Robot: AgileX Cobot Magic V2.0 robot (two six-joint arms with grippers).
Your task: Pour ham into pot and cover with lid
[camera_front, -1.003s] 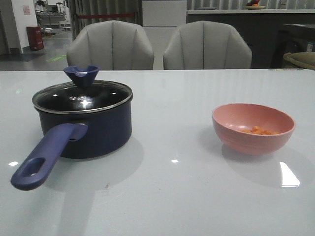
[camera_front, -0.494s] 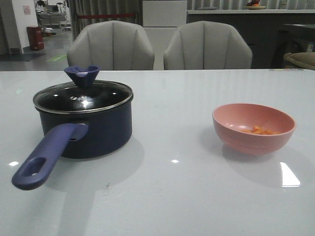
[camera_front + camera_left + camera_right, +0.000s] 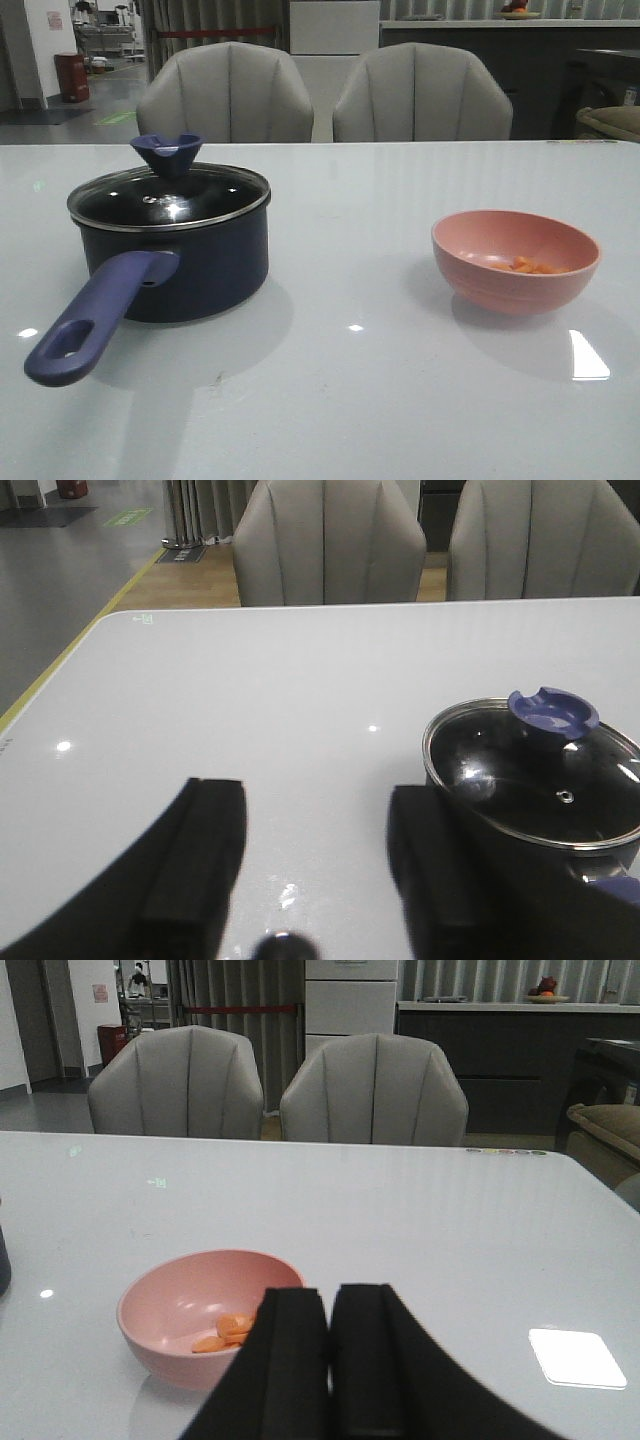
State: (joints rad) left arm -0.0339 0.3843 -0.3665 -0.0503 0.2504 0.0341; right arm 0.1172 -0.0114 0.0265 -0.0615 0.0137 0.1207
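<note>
Glass lid (image 3: 168,196) sits on the pot (image 3: 175,262) at the left; the ham (image 3: 530,266) lies in the pink bowl (image 3: 515,260) at the right. Left gripper (image 3: 315,865) stands wide apart, right gripper (image 3: 328,1360) pressed together, empty. Tipping the bowl first (lid on) would likely scatter ham across the table (image 3: 360,380).

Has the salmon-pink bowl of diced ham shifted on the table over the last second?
No. The salmon-pink round bowl sits in the same spot relative to the grey chair behind it, the ham unmoved inside.
</note>
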